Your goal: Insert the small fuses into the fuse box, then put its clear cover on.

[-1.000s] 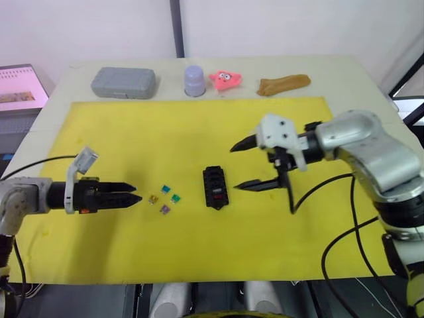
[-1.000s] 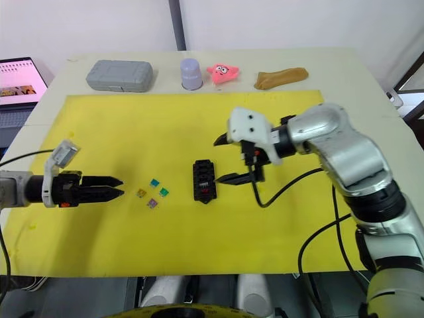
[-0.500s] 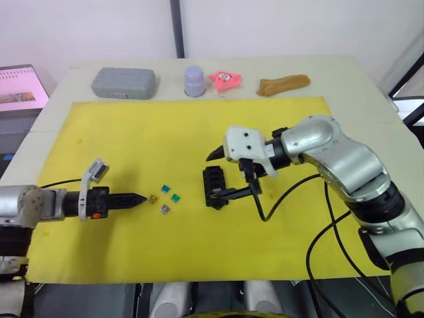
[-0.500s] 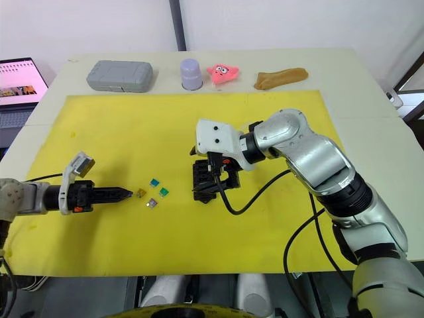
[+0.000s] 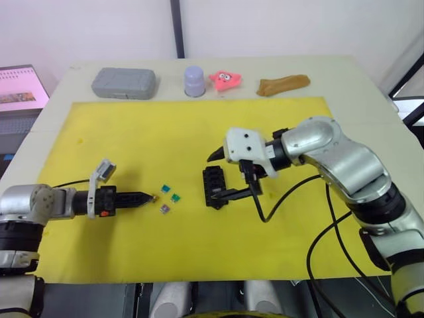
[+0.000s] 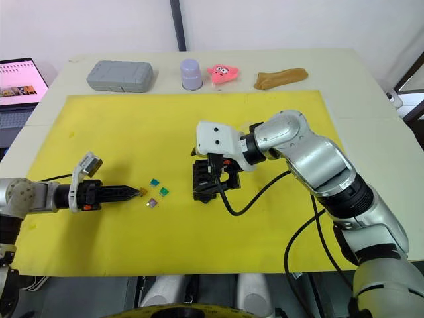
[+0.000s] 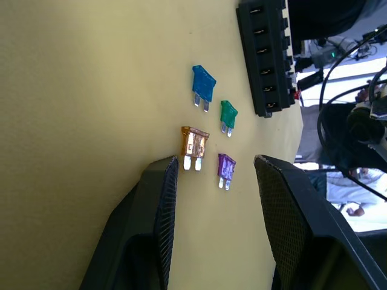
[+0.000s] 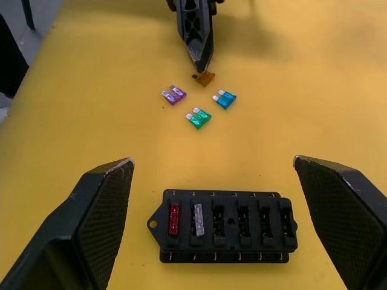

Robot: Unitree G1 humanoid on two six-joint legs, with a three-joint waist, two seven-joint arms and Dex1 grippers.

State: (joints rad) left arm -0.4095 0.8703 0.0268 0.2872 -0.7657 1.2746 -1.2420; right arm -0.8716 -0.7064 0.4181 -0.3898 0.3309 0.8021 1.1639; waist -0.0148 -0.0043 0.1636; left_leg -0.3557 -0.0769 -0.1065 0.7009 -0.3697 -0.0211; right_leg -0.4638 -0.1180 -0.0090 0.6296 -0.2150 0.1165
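Observation:
The black fuse box [image 8: 224, 225] lies on the yellow mat with a red fuse [image 8: 174, 219] and a grey fuse [image 8: 198, 219] in the two slots at one end. My right gripper [image 5: 218, 177] hangs open over it, one finger on each side. To the box's left lie loose small fuses: orange [image 7: 195, 145], teal [image 7: 203, 84], green [image 7: 228, 115] and purple [image 7: 225, 169]. My left gripper [image 7: 216, 162] is open and low on the mat, its tip at the orange fuse. The clear cover is out of view.
Along the table's back edge stand a grey case [image 5: 123, 83], a lilac cup [image 5: 194, 81], a pink toy [image 5: 225, 79] and a brown object [image 5: 283, 85]. A laptop [image 5: 20, 86] sits off the table's left. A black cable [image 5: 291, 199] droops from my right arm onto the mat [image 5: 132, 132].
My right gripper swung left and now straddles the fuse box. My left gripper turned on its side and slid right until its tip reached the orange fuse.

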